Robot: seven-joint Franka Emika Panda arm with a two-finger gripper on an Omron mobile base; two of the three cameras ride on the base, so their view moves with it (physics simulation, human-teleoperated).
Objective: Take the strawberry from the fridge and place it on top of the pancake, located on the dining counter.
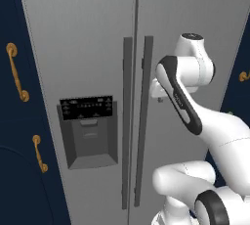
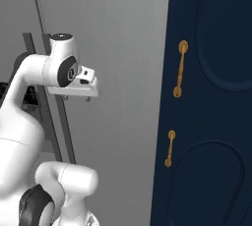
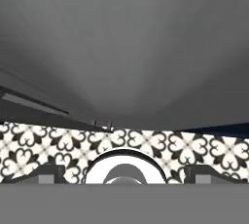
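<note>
The grey two-door fridge (image 1: 88, 33) stands shut right in front of me, its two long vertical handles (image 1: 128, 121) side by side at the door seam. My gripper (image 1: 159, 99) hangs close to the right door (image 2: 113, 33), just right of the handles, and points down. In the right base view the gripper (image 2: 77, 98) shows two short fingertips spread wide. The hand view looks down the door face (image 3: 126, 47) with the gripper (image 3: 124, 175) open and nothing between the fingers. The strawberry is hidden behind the shut doors. The pancake and the dining counter are out of view.
A black-panelled dispenser (image 1: 90, 131) sits in the left door. Navy cabinets with gold handles flank the fridge on the left (image 1: 19, 146) and on the right (image 2: 211, 97). Black-and-white patterned floor tiles (image 3: 194, 150) lie below the door.
</note>
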